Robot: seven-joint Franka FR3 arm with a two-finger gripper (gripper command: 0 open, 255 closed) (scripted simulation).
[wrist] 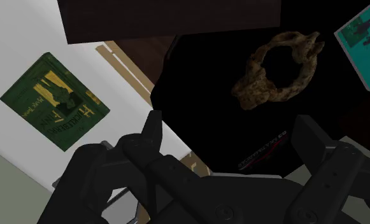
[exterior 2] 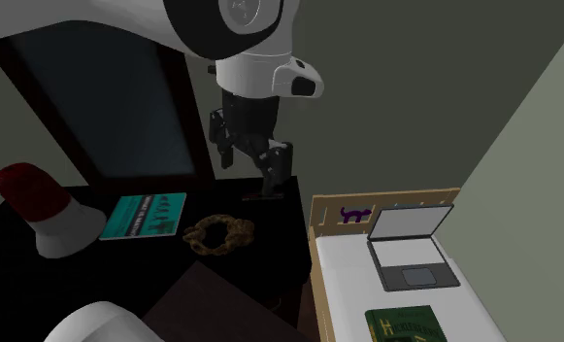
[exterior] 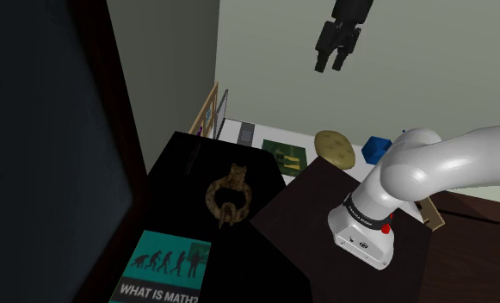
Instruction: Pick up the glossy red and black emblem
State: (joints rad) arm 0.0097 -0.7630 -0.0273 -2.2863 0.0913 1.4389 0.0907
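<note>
step: approach, nothing grasped yet | tool (exterior: 330, 64): fingers apart, empty, above brown ring (wrist: 279, 67) | emblem (wrist: 263, 153): flat on desk (exterior: 177, 169), near the ring | next: descent beside the ring onto emblem is required, then closing

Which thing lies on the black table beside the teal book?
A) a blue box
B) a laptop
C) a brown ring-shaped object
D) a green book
C: the brown ring-shaped object lies on the black table, just beside the teal book.
</note>
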